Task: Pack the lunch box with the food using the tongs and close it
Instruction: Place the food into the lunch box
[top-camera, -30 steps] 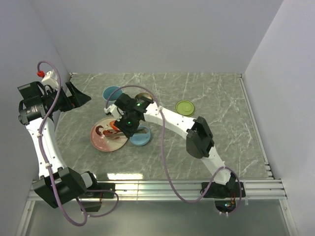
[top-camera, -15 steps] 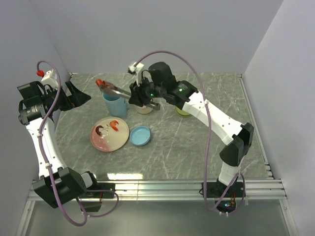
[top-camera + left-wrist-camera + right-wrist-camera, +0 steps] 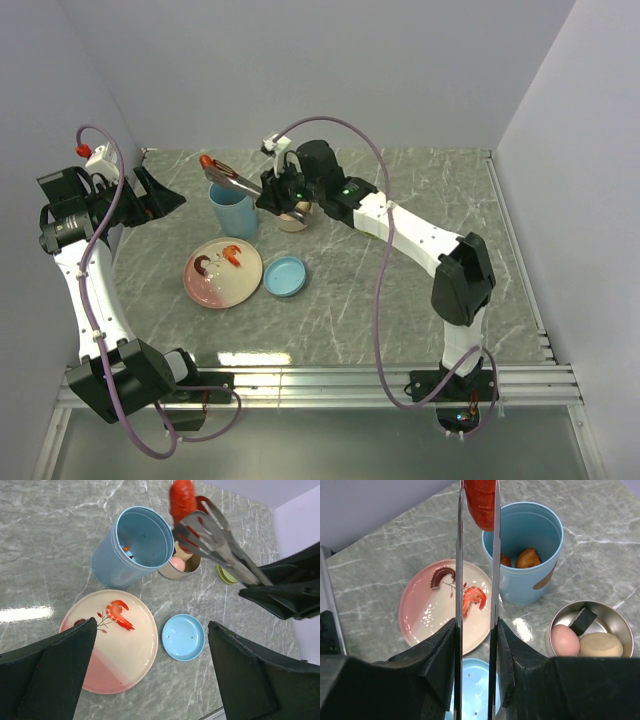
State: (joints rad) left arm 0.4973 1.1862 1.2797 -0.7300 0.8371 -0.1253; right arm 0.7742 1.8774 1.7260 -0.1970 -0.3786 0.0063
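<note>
Above the edge of the blue cup (image 3: 232,210), at the back left of the worktop (image 3: 420,290), the right claw (image 3: 281,190) is clamped on the tongs (image 3: 232,180), whose tips pinch a red sausage. Orange pieces (image 3: 527,558) lie inside the cup. Just beside the cup, a metal bowl (image 3: 615,620) holds a pink egg (image 3: 565,641), a beige lump (image 3: 601,644) and a black piece (image 3: 583,621). Nearer, the plate (image 3: 215,290) carries one shrimp (image 3: 471,597) and a dark curled piece (image 3: 442,575), with a blue lid (image 3: 285,276) just right of it. The left claw (image 3: 168,197) hangs wide open and empty at the left edge.
</note>
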